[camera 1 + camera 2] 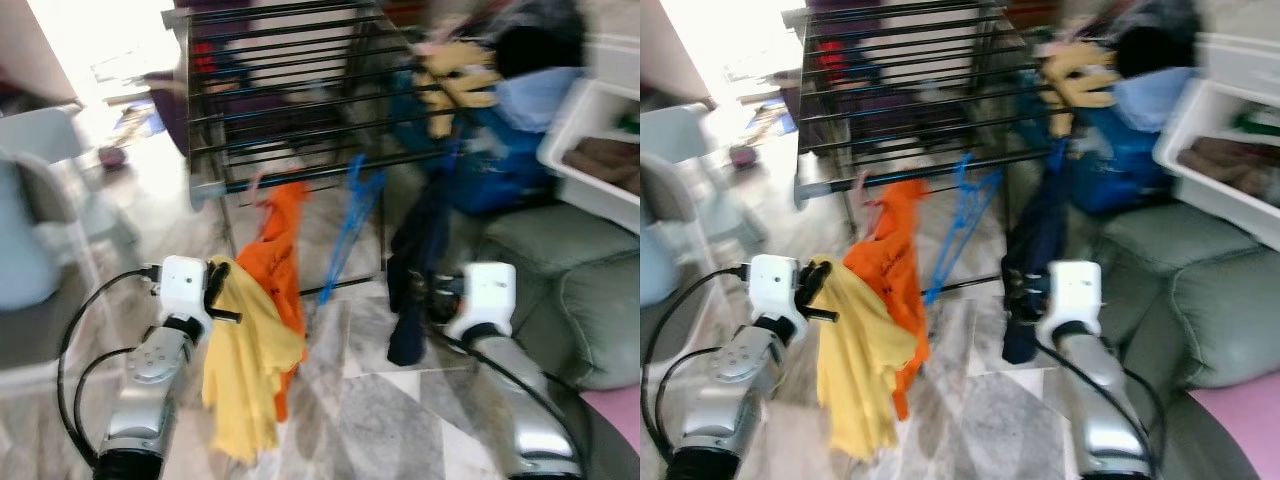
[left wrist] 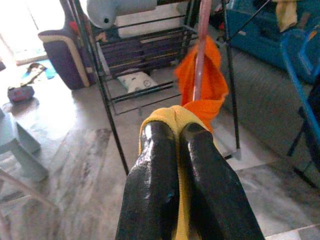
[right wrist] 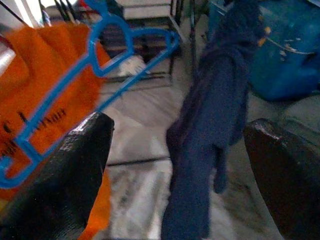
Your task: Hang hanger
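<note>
Blue hanger (image 3: pixel 105 60) on rack rail, beyond open right pincer (image 3: pixel 185 165)

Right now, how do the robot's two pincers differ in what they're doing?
The left pincer is shut on a yellow cloth that droops from it; the right pincer is open and holds nothing. The left one sits near the orange garment; the right one faces a dark blue garment and the blue hanger. Both are raised before the drying rack.
</note>
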Motion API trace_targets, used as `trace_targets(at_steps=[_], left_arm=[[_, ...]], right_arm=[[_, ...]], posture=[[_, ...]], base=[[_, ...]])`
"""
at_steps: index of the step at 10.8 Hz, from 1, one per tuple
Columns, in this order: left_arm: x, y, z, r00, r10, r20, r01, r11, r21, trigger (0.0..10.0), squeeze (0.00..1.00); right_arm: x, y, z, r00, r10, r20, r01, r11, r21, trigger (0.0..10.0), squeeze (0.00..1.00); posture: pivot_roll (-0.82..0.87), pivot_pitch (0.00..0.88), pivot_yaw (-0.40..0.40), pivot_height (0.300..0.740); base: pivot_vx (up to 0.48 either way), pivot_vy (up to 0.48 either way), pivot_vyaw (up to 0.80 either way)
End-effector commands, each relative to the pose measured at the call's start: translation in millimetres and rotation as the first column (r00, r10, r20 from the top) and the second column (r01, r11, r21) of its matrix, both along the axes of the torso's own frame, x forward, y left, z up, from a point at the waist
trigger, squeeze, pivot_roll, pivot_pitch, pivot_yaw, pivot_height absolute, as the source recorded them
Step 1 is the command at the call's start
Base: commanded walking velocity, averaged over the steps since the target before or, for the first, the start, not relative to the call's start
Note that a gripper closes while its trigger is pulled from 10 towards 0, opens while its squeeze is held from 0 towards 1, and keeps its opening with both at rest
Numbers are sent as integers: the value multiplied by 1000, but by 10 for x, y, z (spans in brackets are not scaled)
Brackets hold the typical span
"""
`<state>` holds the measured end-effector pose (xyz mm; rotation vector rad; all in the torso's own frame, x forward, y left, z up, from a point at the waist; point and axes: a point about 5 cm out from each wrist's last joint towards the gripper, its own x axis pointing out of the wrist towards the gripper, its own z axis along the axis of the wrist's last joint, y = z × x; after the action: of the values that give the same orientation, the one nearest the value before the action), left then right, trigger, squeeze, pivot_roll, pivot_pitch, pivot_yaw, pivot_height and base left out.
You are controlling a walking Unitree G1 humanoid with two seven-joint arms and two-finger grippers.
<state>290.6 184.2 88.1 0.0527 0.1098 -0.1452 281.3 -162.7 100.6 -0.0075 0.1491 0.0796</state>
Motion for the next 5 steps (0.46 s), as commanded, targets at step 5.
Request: trace_targets(at_steps=[5], left_arm=[[79,-75,126,998,-49,48,50,998,-26,10000,0]], right_arm=[[33,-128,58,997,-72,37,72,997,-13,10000,0]], posture=[[-181,0,74,740]], base=[[0,453,0]])
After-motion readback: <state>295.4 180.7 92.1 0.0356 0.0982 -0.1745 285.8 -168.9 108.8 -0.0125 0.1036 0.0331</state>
